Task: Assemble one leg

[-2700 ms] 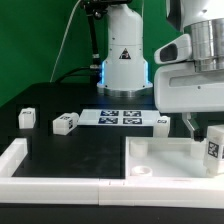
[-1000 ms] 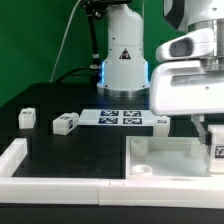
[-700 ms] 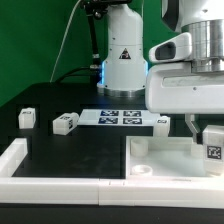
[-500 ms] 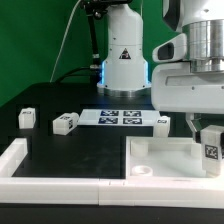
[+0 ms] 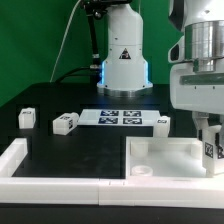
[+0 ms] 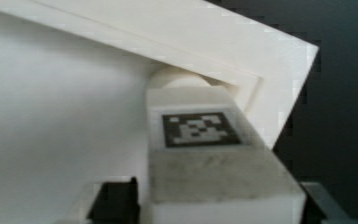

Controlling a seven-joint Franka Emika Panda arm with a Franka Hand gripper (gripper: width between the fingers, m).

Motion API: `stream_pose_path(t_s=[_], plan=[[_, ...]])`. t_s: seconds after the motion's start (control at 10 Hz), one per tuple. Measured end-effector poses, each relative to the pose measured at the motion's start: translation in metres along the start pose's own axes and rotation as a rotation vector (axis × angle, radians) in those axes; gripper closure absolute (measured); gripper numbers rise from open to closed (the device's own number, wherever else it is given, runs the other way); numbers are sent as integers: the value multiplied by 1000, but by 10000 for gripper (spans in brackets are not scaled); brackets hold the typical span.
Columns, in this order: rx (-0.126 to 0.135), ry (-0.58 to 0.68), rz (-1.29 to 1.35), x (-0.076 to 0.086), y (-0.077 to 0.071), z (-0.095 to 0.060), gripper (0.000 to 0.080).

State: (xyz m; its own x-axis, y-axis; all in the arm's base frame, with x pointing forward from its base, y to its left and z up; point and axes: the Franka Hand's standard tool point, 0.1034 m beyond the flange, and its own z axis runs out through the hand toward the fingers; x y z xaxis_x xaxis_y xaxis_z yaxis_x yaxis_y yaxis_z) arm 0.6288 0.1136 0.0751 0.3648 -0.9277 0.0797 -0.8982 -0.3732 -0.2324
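At the exterior view's left, a white rail runs out of frame along the black matte table. Behind it stand a small block with a dark face too small to read and a second block, lying tilted. The marker board is flat and thin. A third block lies just beside its right end.

The tray is smooth white plastic with raised walls and a round socket at its near corner; its right side is cut off. There the gripper hangs over the tray, clamped on the leg, which is half lost at the frame edge, its tag only partly seen.

In the wrist view the leg is a squared white post with a crisp black-and-white tag, gripped between dark blurred fingers. Its rounded end meets the tray's inner corner; whether it is seated cannot be told
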Motion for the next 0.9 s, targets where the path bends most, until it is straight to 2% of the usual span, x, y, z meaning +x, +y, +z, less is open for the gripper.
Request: stream_pose_path(t_s=[0.1, 0.2, 0.3, 0.4, 0.7, 0.9], plan=[[1, -2, -4, -1, 0, 0, 310], [4, 0, -126, -1, -2, -1, 310], [4, 1, -306, -2, -3, -3, 186], [4, -2, -424, -4, -5, -3, 160], [6, 7, -861, -4, -11, -5, 151], [-5, 19, -1116, -5, -12, -5, 150]])
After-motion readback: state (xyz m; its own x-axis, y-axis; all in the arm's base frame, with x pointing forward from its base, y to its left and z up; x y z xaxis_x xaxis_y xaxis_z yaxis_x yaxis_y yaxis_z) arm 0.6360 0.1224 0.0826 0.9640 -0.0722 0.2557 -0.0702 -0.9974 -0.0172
